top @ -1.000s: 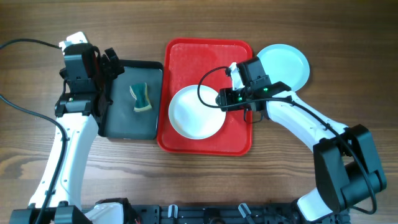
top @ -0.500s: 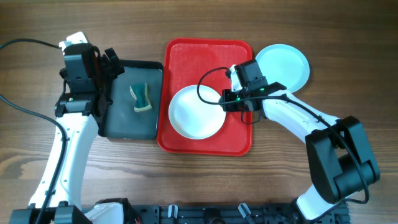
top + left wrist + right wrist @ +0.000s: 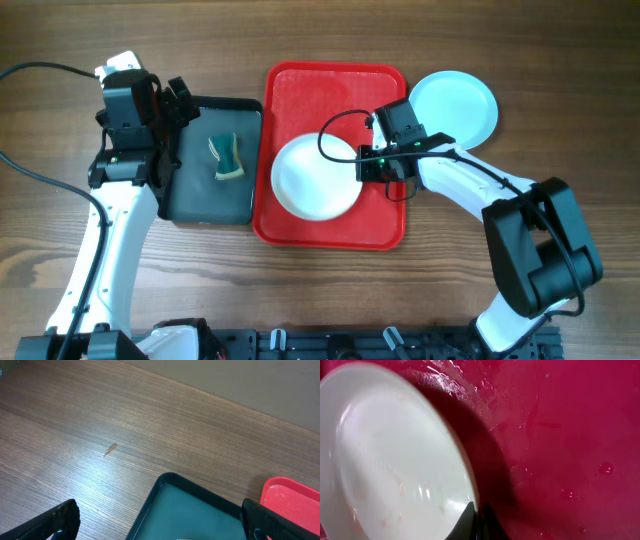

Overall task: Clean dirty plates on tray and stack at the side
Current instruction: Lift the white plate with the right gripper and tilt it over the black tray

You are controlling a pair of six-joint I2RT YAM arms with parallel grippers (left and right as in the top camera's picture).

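A white plate (image 3: 314,178) with faint orange smears lies on the red tray (image 3: 335,85), towards its left front. My right gripper (image 3: 363,166) is shut on that plate's right rim; in the right wrist view the rim of the plate (image 3: 395,460) sits pinched between the dark fingertips (image 3: 465,522) over the wet tray (image 3: 560,435). A pale blue plate (image 3: 455,105) rests on the table right of the tray. My left gripper (image 3: 160,525) hangs open over the black tray (image 3: 210,165), holding nothing.
A yellow and green sponge (image 3: 228,156) lies in the black tray left of the red tray. The black tray's far rim (image 3: 192,487) and the red tray's corner (image 3: 292,502) show in the left wrist view, with bare wooden table (image 3: 125,425) beyond.
My right gripper has shut on the white plate's right rim after shifting slightly towards it. The left arm and the sponge have not moved.
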